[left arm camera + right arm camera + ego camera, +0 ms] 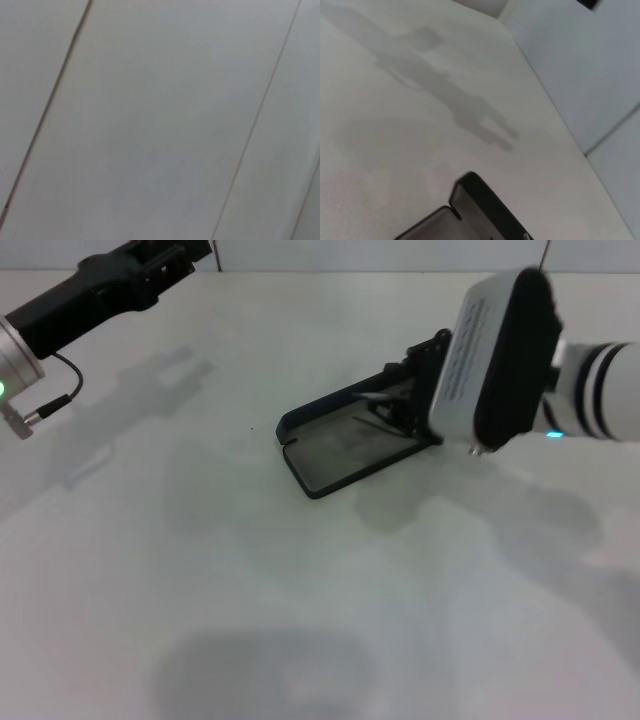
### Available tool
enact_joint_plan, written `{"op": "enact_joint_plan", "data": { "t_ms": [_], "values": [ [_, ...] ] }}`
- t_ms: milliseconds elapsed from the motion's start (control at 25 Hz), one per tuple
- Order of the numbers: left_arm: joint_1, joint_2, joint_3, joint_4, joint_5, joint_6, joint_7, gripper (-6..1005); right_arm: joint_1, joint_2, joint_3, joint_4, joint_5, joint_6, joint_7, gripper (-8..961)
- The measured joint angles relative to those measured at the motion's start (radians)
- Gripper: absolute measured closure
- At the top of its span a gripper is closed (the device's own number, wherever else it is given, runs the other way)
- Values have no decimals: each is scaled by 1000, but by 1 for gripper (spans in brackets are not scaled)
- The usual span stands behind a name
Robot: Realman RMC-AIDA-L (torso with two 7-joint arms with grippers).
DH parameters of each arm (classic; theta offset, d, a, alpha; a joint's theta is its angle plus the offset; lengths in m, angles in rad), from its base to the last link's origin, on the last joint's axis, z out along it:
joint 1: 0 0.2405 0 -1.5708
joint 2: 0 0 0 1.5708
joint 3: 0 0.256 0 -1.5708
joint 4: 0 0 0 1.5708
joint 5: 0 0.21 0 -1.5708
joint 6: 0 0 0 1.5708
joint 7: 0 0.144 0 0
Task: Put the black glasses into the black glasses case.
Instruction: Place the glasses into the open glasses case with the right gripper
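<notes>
The black glasses case [335,445] lies open on the white table, its grey lining facing up. One corner of the case [477,200] also shows in the right wrist view. Thin wire parts of the black glasses [383,410] show at the case's far end, partly hidden. My right gripper [415,375] hangs right over that end, behind its bulky white and black wrist housing. I cannot make out whether it touches the glasses. My left gripper [165,265] is moving, high at the far left, well away from the case.
The white table [250,590] stretches all around the case, with arm shadows on it. A pale wall [580,65] rises behind the table's far edge. The left wrist view holds only flat pale panels [160,120].
</notes>
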Motion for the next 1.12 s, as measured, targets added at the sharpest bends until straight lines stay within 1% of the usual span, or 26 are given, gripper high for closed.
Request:
{"op": "enact_joint_plan", "data": {
  "t_ms": [80,120,160,320,480,720,840,960,1120],
  "values": [
    [-3,-1,-2,-5,0,-12,1,466,-5,0,-43,0,-21,49,-20,587],
    [-5,0,-2,-8,0,-19,1,466,-5,0,-43,0,-21,49,-20,586],
    [-7,0,-2,-11,0,-26,2,466,-8,1,-86,6,-48,100,-32,585],
    [-10,0,-1,-13,-1,-35,2,466,-7,1,-151,21,-102,173,-38,580],
    [-14,-1,-2,-14,-1,-36,2,467,14,2,-169,55,-121,197,-38,575],
    [-18,-2,-5,-25,-1,-36,-1,467,29,2,-165,80,-113,182,-28,567],
    [-20,-3,-4,-26,-1,-36,-2,467,30,2,-162,76,-110,145,-15,557],
    [-21,-3,0,-26,-1,-36,-4,467,33,3,-137,58,-105,72,15,545],
    [-19,-3,1,-27,-1,-36,-4,467,21,2,-99,33,-92,18,21,528]
  ]
}}
